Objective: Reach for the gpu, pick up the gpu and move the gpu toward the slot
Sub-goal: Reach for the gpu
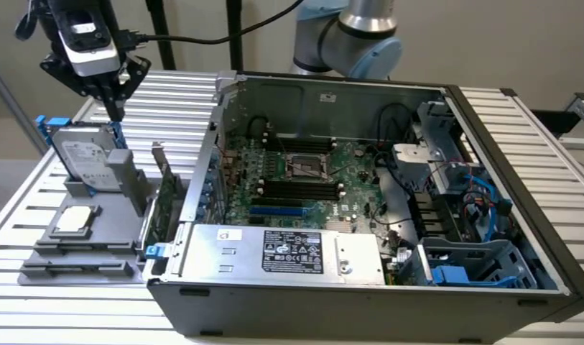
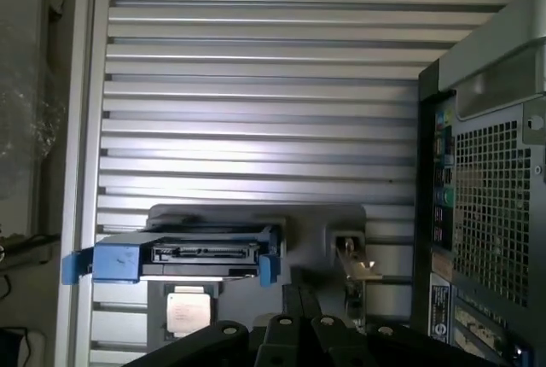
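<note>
The gpu (image 1: 164,195) stands on edge in the grey holder (image 1: 93,253), close beside the computer case, its silver bracket up. In the wrist view the gpu (image 2: 349,258) appears end-on, bracket toward the camera. My gripper (image 1: 114,106) hangs high over the table behind the holder, above the hard drive and well apart from the gpu, fingers together and holding nothing. The wrist view has the gripper (image 2: 300,300) pointing down near the holder (image 2: 320,224), with the card a little to one side. The blue slot (image 1: 277,212) lies on the motherboard inside the case.
A silver hard drive (image 1: 85,157) in a blue frame stands in the holder, and a square silver chip (image 1: 73,220) lies in front of it. The open computer case (image 1: 368,302) takes up the exterior view's right; its perforated rear wall (image 2: 490,196) is near the card.
</note>
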### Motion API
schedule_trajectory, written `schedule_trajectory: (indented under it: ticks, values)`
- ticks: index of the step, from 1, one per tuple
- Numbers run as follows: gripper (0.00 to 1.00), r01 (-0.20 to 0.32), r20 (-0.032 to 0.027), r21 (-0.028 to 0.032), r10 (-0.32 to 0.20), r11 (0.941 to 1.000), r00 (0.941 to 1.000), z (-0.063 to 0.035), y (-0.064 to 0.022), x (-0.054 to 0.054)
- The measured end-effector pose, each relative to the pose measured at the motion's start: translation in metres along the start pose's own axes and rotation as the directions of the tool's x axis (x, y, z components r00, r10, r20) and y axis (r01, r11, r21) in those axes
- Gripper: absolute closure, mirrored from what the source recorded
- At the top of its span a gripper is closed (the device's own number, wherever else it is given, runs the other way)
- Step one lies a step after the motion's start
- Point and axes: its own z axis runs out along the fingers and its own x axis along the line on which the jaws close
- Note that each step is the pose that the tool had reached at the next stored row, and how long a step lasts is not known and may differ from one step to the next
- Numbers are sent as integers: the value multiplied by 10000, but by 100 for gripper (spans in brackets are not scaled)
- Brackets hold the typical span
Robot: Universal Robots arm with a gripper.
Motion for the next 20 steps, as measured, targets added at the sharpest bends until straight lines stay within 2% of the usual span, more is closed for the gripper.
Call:
schedule_trajectory:
  ticks: [13,20]
  values:
    - [89,-8,-178,43,9,10000,9998,-24,-418,-271]
    - [89,-9,-200,94,11,10000,9998,-31,-652,-363]
